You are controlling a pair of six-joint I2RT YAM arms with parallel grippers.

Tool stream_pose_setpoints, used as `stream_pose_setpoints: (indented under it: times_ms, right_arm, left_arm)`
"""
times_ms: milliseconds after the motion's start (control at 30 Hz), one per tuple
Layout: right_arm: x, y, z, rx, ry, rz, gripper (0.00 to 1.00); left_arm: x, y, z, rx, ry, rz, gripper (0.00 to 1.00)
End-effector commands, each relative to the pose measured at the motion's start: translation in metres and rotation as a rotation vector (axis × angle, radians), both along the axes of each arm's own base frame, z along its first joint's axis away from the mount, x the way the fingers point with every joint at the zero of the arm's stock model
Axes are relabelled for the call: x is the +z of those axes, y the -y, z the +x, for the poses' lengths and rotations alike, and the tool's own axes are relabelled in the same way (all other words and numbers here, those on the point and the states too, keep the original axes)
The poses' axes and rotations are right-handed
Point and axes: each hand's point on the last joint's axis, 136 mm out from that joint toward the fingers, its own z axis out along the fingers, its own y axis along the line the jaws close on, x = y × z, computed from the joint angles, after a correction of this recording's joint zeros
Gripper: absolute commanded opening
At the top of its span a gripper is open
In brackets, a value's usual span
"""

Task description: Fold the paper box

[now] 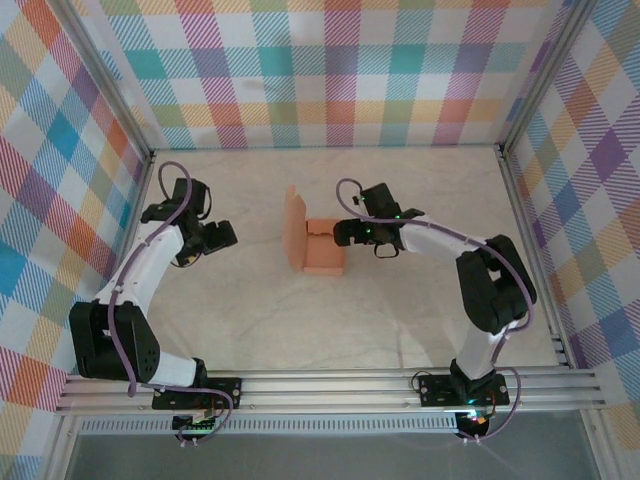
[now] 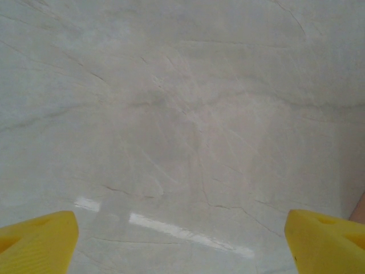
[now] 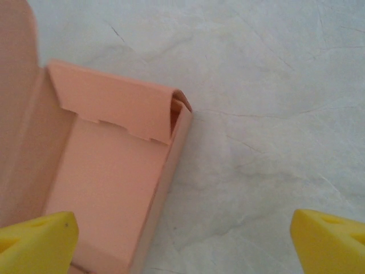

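The paper box (image 1: 322, 256) is salmon-orange card standing as an open tray mid-table, with its lid flap (image 1: 295, 226) upright on the left side. In the right wrist view the paper box (image 3: 108, 171) shows its floor, a folded-in end wall with small tabs, and its long side wall. My right gripper (image 1: 341, 235) hovers at the box's right side. Here the right gripper (image 3: 182, 245) is open, one yellow fingertip (image 3: 37, 240) over the box floor and the other above bare table, so the side wall lies between them untouched. My left gripper (image 1: 227, 237) is open well left of the box, and this left gripper (image 2: 181, 245) holds nothing.
The pale marble-look table (image 1: 300, 330) is ringed by an aluminium frame (image 1: 330, 385) at the near edge and checked cloth walls (image 1: 320, 70) at the back and sides. Open tabletop lies between the left gripper and the box.
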Motion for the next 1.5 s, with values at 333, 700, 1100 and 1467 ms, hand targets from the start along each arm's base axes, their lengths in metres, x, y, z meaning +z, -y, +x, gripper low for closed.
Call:
stream_pose_setpoints:
  times_ms: [333, 700, 1100, 1467]
  right_arm:
    - [-0.036, -0.01, -0.048, 0.043, -0.194, 0.161, 0.48]
    - [-0.038, -0.106, -0.08, 0.275, -0.206, 0.164, 0.39]
    - [0.003, -0.129, -0.079, 0.408, -0.032, 0.236, 0.47]
    - [0.008, -0.057, -0.025, 0.224, -0.019, 0.212, 0.52]
  left_arm:
    - [-0.041, 0.04, -0.013, 0.008, -0.035, -0.136, 0.95]
    - [-0.05, 0.027, -0.018, 0.081, -0.051, -0.092, 1.0]
    - [-0.053, 0.051, -0.025, 0.148, 0.061, -0.287, 1.0]
    - [-0.046, 0.105, 0.022, 0.063, 0.17, -0.449, 0.68]
